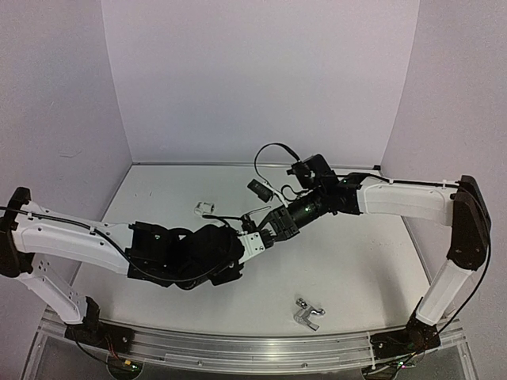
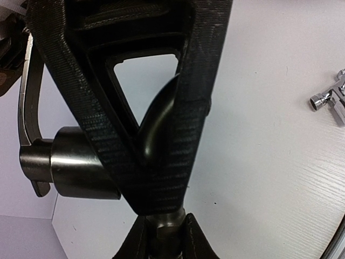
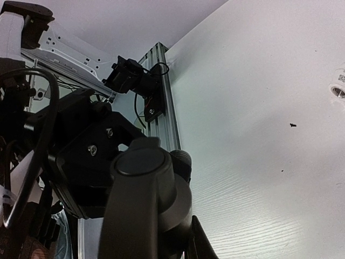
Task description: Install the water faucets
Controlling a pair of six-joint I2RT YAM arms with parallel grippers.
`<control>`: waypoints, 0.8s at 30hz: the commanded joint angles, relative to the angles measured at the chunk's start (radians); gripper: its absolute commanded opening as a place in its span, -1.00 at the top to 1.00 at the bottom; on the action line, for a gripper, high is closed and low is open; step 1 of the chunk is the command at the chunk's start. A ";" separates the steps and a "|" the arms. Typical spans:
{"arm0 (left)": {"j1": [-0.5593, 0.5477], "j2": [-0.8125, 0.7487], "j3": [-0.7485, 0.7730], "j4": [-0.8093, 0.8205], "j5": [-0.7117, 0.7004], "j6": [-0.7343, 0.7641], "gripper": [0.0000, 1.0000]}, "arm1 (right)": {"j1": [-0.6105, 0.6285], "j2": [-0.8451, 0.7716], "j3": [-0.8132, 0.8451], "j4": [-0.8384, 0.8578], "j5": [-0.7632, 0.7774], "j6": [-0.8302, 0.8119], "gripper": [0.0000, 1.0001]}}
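The dark grey-black faucet (image 2: 81,170) hangs above the table between both arms, its lever handle (image 2: 29,108) pointing right, toward the right arm. My left gripper (image 2: 167,237) is shut on the faucet's metal stem. My right gripper (image 1: 273,229) meets it from the right; one of its black fingers (image 2: 161,108) lies across the faucet body. In the right wrist view the dark faucet (image 3: 148,197) with its lever fills the foreground, and the right gripper (image 3: 178,252) is shut on it. The chrome faucet (image 1: 307,314) lies alone on the table near the front edge and is also seen at the right in the left wrist view (image 2: 329,100).
A small white fitting (image 1: 204,208) lies on the table behind the left arm and shows at the right edge of the right wrist view (image 3: 339,89). An aluminium rail (image 1: 253,352) runs along the near edge. White walls close off the back and sides.
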 commanded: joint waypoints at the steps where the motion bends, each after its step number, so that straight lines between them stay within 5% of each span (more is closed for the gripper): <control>1: 0.003 -0.049 0.019 0.081 -0.026 -0.061 0.15 | -0.015 -0.003 0.013 0.040 -0.031 0.017 1.00; 4: 0.051 -0.127 -0.025 0.058 0.065 -0.163 -0.36 | -0.088 -0.033 0.007 0.042 -0.016 0.011 1.00; 9: 0.293 -0.289 -0.089 0.018 0.341 -0.369 -0.81 | -0.207 -0.113 -0.033 0.066 0.073 0.001 1.00; 16: 0.576 -0.097 0.077 -0.128 0.561 -0.516 -0.95 | -0.305 -0.195 -0.099 0.118 0.230 0.001 1.00; 24: 0.719 0.215 0.276 -0.158 0.747 -0.604 -0.99 | -0.343 -0.238 -0.151 0.133 0.274 0.002 1.00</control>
